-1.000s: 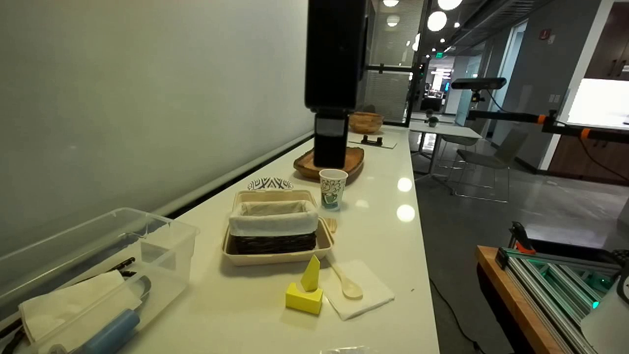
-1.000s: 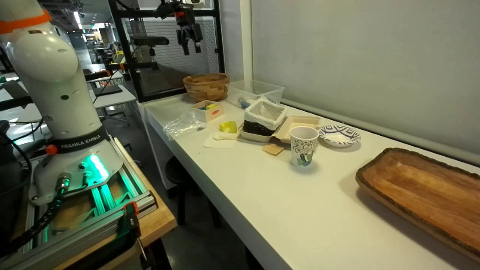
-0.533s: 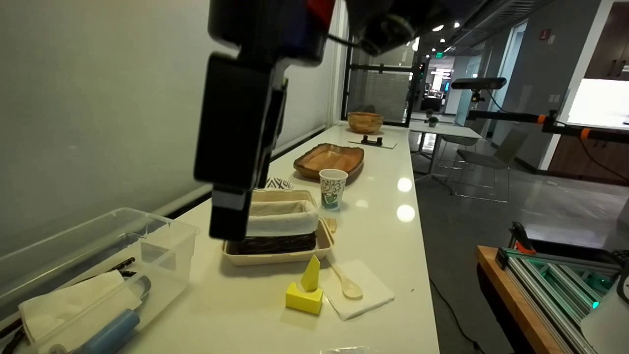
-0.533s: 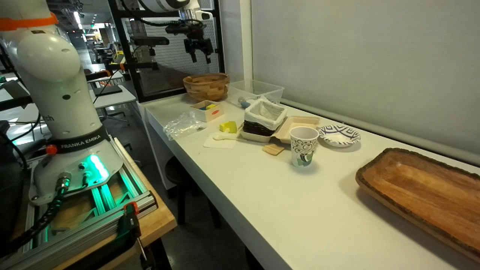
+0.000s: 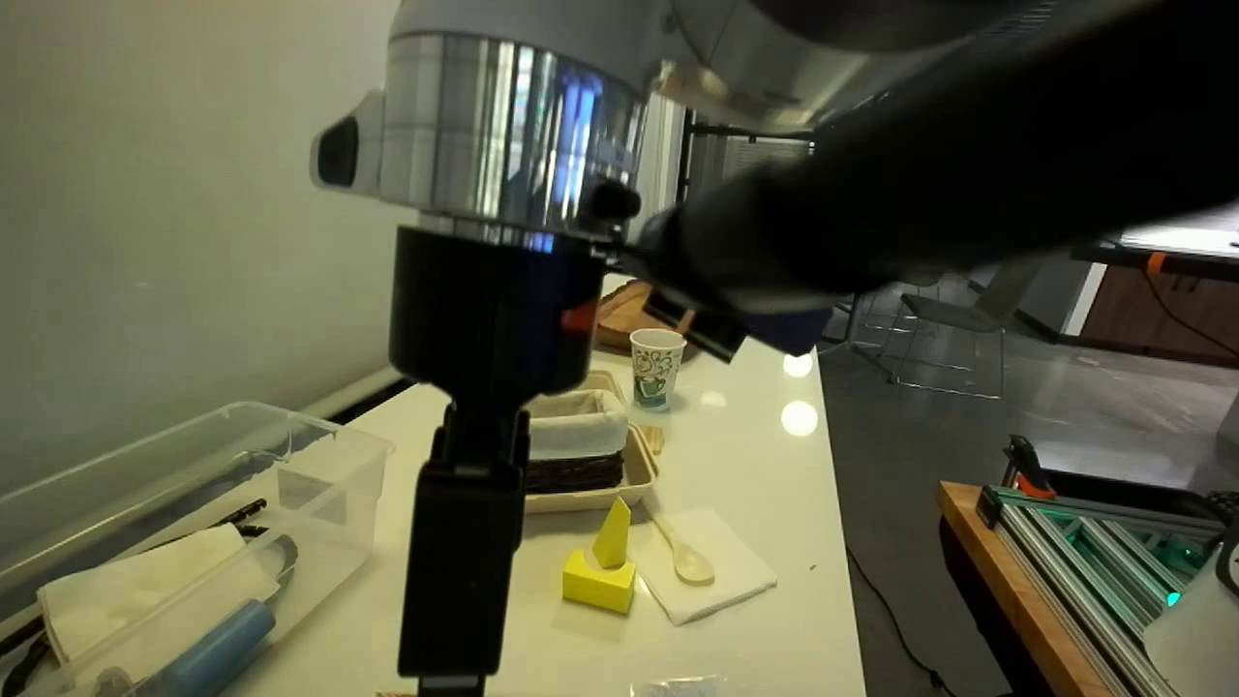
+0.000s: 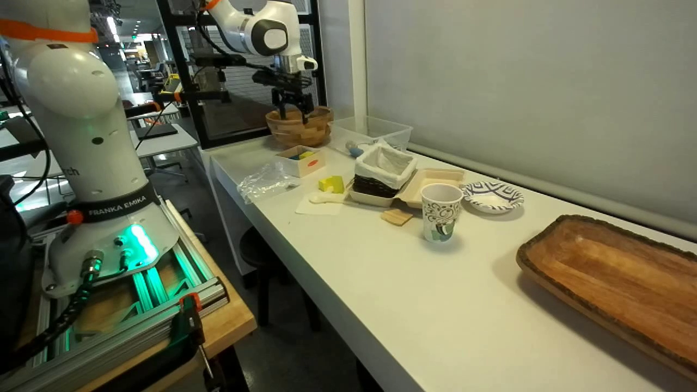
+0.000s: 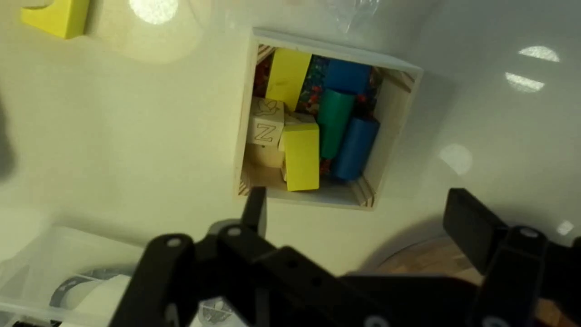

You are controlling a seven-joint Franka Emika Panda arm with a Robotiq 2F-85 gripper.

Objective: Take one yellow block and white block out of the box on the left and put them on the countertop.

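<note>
Right now the gripper [image 7: 356, 206] is hanging wide and holding nothing, and in the wrist view the wooden box [image 7: 396, 109] is lying beyond its fingertips, not between them. Inside, two yellow blocks [image 7: 302, 159] are lying, the one nearer the fingers sitting tight beside a green cylinder [image 7: 335, 125], while the white block [image 7: 265, 120], pale and lettered, is resting just beside a side wall. Lowering straight from this spot, a finger could be striking the near wall or the wooden bowl [image 6: 289, 134] standing nearby, because the aim seems to be sitting off the box. Even once lined up, so wide a spread could be catching the walls and dragging the box along the counter [image 6: 381, 283]. A sideways slip could be pinching the cylinder with the yellow block, and the white block may be leaving too little room for a finger on its wall side. Loose yellow pieces [image 5: 595, 586] are also lying on the counter, inviting a wrong pick.
</note>
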